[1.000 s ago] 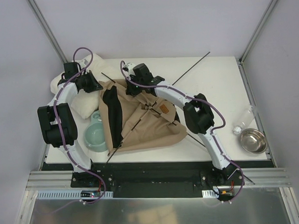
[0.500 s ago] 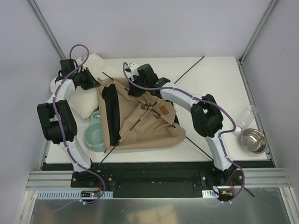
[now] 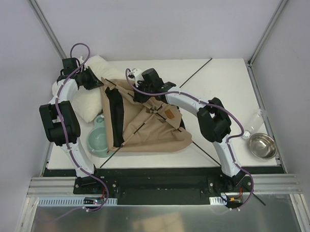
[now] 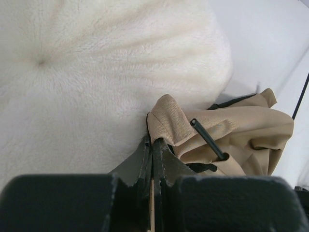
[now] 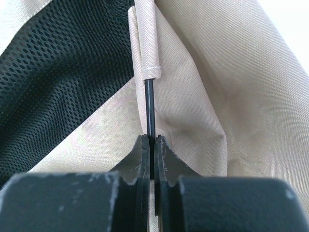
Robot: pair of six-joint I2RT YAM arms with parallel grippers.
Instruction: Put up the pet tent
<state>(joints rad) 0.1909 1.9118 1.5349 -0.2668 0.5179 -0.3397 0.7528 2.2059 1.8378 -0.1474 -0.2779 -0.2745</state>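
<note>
The tan pet tent (image 3: 150, 126) lies flattened on the table, with its black inner panel (image 3: 117, 115) at the left and a brown label patch (image 3: 168, 114). My left gripper (image 3: 94, 80) is shut on a corner of the tan fabric (image 4: 166, 116), against the white cushion. A black pole end (image 4: 206, 139) sticks out of a sleeve beside it. My right gripper (image 3: 139, 94) is shut on a thin black pole (image 5: 150, 104) just below its fabric sleeve (image 5: 146, 46), next to the black mesh (image 5: 58, 72). The white ball is out of view.
A white fluffy cushion (image 3: 83, 98) lies at the back left, under the left arm. A green bowl (image 3: 98, 141) sits left of the tent. A steel bowl (image 3: 262, 145) and a clear bottle (image 3: 252, 125) are at the right edge. A long pole (image 3: 196, 69) runs toward the back right.
My left gripper has moved only slightly, still holding the fabric corner. The long pole's far end has shifted left.
</note>
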